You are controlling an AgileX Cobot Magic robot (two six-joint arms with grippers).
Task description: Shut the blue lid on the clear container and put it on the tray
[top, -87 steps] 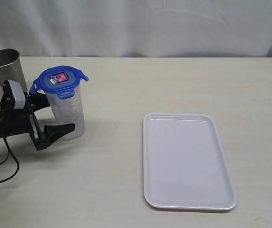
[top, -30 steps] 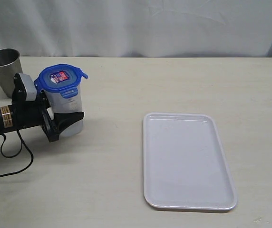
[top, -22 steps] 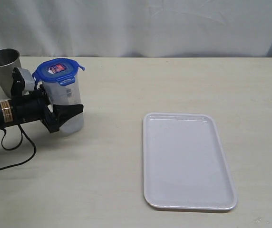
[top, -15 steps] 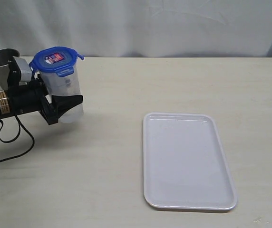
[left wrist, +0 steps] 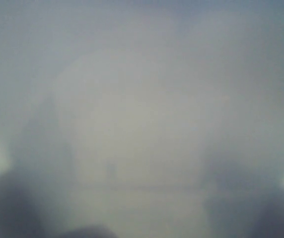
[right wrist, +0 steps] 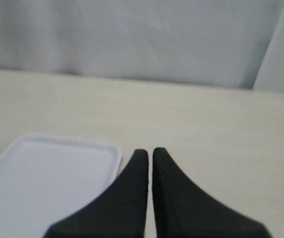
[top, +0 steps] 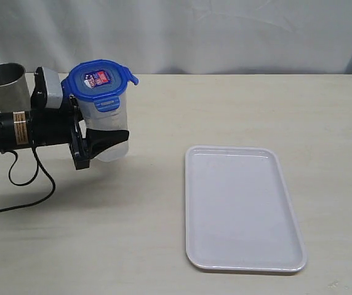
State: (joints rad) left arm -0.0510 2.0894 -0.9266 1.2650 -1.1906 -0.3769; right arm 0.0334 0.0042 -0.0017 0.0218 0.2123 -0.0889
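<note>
The clear container (top: 105,117) wears the blue lid (top: 99,78) with its red-blue sticker facing up. My left gripper (top: 116,128) is shut on the container's lower body, coming in from the left and holding it a little above the table, slightly tilted. The left wrist view is only a grey blur, with the container (left wrist: 142,124) right against the lens. The white tray (top: 244,209) lies flat to the right with nothing on it. In the right wrist view my right gripper (right wrist: 150,151) is shut on nothing, hovering beside a corner of the tray (right wrist: 72,141).
A grey steel cup (top: 5,86) stands at the far left behind the left arm. A black cable (top: 22,184) loops on the table below that arm. A white curtain (top: 176,31) backs the table.
My left gripper has lifted the lidded container off the table and carried it right, away from the steel cup and toward the tray. The tray has not moved.
</note>
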